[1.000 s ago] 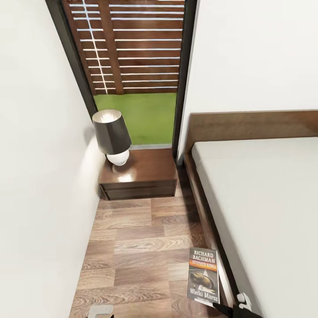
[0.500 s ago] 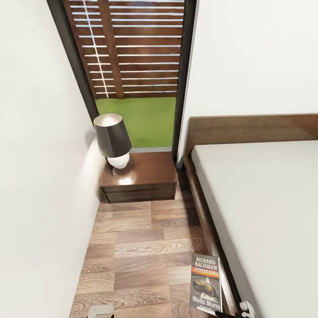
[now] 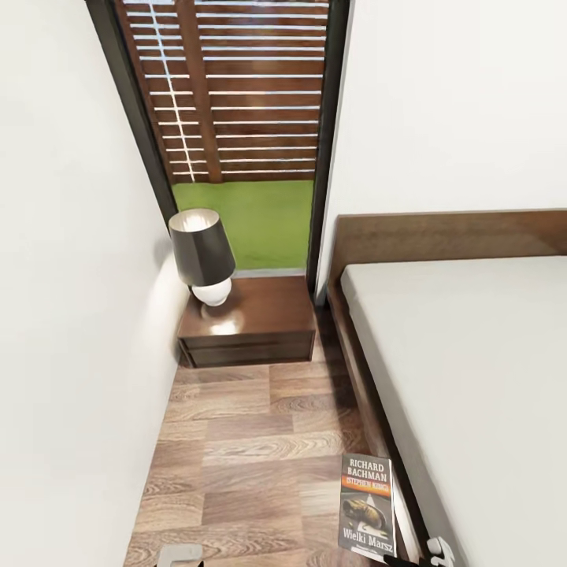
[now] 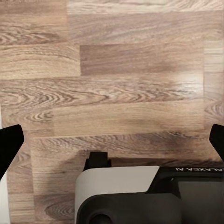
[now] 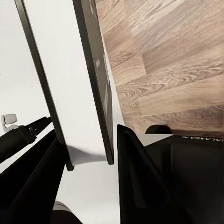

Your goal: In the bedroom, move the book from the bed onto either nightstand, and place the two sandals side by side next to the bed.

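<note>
Dark-covered, with white "RICHARD BACHMAN" lettering and an orange band, the book stands upright at the near right of the head view, its cover facing the camera, above the floor and just beside the bed frame. It is upright because the right gripper pinches it by its lower edge: in the right wrist view the two dark fingers press on either side of the thick book, seen edge-on, so the book rises straight out from between them. Carried this way it clears both floor and bed while the robot faces the gap between bed and wall. At the far end of that gap sits the nightstand, a glossy dark cabinet, well apart from the book. A lamp with a dark shade takes the left part of its top, leaving the right part bare, which looks the likelier spot for the book. Behind it a tall dark-framed window shows wooden slats and green ground. The left gripper hangs spread wide over bare floor planks, its fingertips at the picture's two edges, holding nothing.
</note>
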You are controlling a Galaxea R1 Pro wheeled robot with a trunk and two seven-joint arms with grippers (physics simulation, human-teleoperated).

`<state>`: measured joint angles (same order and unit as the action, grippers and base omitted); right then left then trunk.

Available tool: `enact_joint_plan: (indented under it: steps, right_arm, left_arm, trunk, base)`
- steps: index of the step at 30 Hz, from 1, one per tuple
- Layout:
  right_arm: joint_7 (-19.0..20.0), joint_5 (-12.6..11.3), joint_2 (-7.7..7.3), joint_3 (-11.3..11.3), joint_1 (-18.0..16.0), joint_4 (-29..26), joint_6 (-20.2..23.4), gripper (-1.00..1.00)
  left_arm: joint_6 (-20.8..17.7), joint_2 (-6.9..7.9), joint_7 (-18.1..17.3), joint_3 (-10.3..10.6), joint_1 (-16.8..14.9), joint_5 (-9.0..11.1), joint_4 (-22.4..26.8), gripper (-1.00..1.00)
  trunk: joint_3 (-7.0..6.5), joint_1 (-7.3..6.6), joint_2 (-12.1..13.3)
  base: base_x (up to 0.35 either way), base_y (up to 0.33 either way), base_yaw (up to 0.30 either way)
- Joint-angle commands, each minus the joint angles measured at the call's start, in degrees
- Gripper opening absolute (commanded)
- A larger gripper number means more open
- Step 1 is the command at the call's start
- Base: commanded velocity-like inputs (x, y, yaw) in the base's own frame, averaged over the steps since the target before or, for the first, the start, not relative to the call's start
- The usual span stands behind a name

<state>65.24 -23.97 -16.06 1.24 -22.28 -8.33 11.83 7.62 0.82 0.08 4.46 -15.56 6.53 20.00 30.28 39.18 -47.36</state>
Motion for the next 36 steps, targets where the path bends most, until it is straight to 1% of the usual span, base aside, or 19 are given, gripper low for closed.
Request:
enact_joint_plan:
  steps: [1,20,28,36]
  right_arm:
    - [0.15,-0.37,-0.02,0.15,-0.03,-0.02,0.60,-1.00]
    - [0.15,-0.37,-0.02,0.17,-0.04,-0.04,0.57,-1.00]
    - [0.15,-0.37,-0.02,0.17,-0.04,-0.02,0.56,-1.00]
    - [0.15,-0.37,-0.02,0.17,-0.02,-0.02,0.56,-1.00]
  left_arm:
    - [0.21,0.06,0.01,0.46,-0.04,0.59,-0.04,1.00]
    - [0.21,0.01,0.01,0.46,0.00,0.59,-0.10,1.00]
    - [0.27,-0.79,0.01,0.46,0.08,0.51,-0.13,1.00]
    - [0.27,-0.82,0.01,0.46,0.10,0.50,-0.13,1.00]
  trunk:
    - [-0.05,0.01,-0.04]
    - [-1.82,0.01,-0.04]
    - [-2.57,0.01,-0.04]
    - [-3.32,0.01,-0.04]
  base:
    - [0.000,0.000,0.000]
    - [0.000,0.000,0.000]
    - [0.000,0.000,0.000]
    - [0.000,0.000,0.000]
